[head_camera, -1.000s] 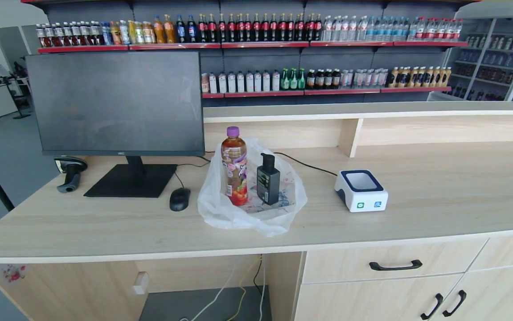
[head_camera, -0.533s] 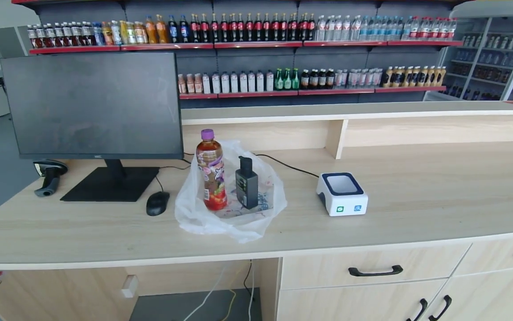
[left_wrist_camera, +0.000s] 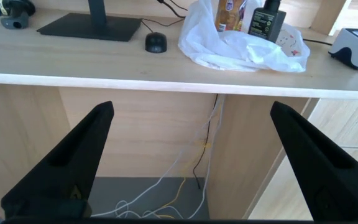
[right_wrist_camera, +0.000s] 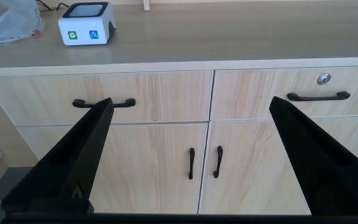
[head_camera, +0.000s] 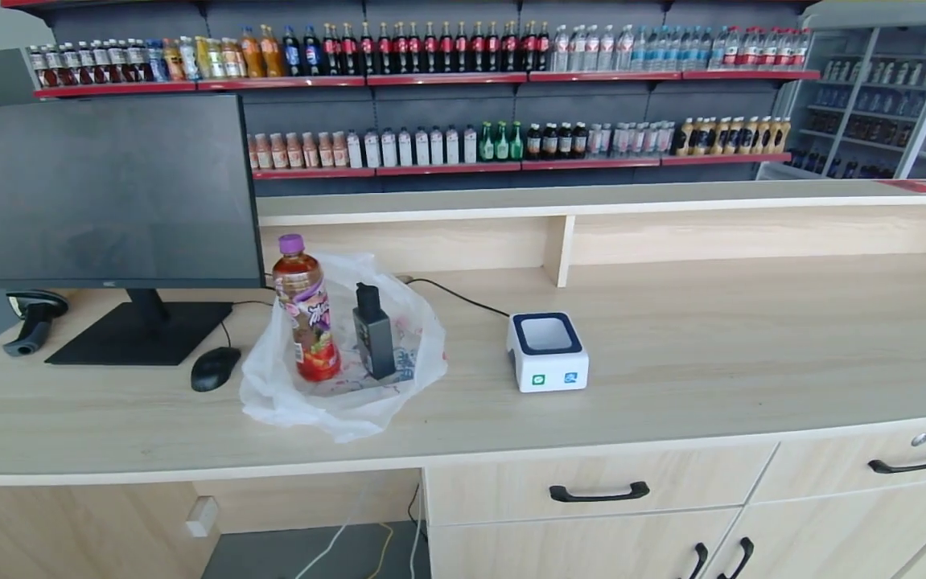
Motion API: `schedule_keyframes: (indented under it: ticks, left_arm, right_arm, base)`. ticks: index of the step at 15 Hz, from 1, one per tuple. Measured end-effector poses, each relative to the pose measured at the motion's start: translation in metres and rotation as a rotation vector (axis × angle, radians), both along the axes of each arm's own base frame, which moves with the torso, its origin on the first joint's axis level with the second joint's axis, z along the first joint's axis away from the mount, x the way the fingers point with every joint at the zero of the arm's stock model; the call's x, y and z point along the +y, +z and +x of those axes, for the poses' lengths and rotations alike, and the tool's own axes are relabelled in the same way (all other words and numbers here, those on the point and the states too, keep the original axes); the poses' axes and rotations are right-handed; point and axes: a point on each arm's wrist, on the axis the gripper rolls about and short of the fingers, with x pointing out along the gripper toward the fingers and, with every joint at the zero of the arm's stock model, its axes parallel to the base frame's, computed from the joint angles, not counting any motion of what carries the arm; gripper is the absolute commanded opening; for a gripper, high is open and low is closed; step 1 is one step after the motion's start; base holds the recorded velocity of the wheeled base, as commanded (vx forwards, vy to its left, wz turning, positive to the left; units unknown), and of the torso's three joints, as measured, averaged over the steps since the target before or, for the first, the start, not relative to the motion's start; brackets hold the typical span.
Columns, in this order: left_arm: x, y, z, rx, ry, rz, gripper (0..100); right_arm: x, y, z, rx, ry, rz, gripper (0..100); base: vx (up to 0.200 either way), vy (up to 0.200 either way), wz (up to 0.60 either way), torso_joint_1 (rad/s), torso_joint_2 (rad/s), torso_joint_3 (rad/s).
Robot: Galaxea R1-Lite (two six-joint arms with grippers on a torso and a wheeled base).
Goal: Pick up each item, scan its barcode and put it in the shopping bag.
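A tea bottle [head_camera: 306, 310] with a purple cap and a black pump bottle [head_camera: 373, 334] stand upright inside the white shopping bag [head_camera: 342, 394] on the wooden counter [head_camera: 672, 362]. To their right sits a white barcode scanner box [head_camera: 547, 354], with its cable running back. My left gripper [left_wrist_camera: 191, 109] is open below the counter's front edge, in front of the bag [left_wrist_camera: 241, 46] and the black bottle [left_wrist_camera: 266, 18]. My right gripper [right_wrist_camera: 191, 106] is open in front of the drawers, with the scanner box [right_wrist_camera: 87, 25] up on the counter beyond it. Neither gripper holds anything.
A monitor [head_camera: 100, 193], a mouse [head_camera: 215, 368] and a handheld scanner [head_camera: 32, 318] stand left of the bag. A raised ledge [head_camera: 591, 201] runs along the counter's back. Drawers with black handles [head_camera: 599, 492] are below. Shelves of drinks [head_camera: 430, 64] line the far wall.
The whole head view has slid left, so the camera has moved sideways to the right. The bottles, bag and scanner box keep their places on the counter.
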Motion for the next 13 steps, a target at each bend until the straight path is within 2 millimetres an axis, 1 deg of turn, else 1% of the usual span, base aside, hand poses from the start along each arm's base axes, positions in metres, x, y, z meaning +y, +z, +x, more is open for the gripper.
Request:
schedule_keyframes:
  ticks: [3,13]
  left_arm:
    - [0.0,0.0,0.0,0.0,0.001,-0.001,100]
    - [0.0,0.0,0.0,0.0,0.0,0.0,100]
  right_arm:
    - [0.0,0.0,0.0,0.0,0.0,-0.002,100]
    - [0.0,0.0,0.0,0.0,0.0,-0.001,100]
  base:
    - [0.0,-0.2,0.0,0.006,0.0,-0.001]
    - [0.0,0.0,0.0,0.0,0.0,0.0]
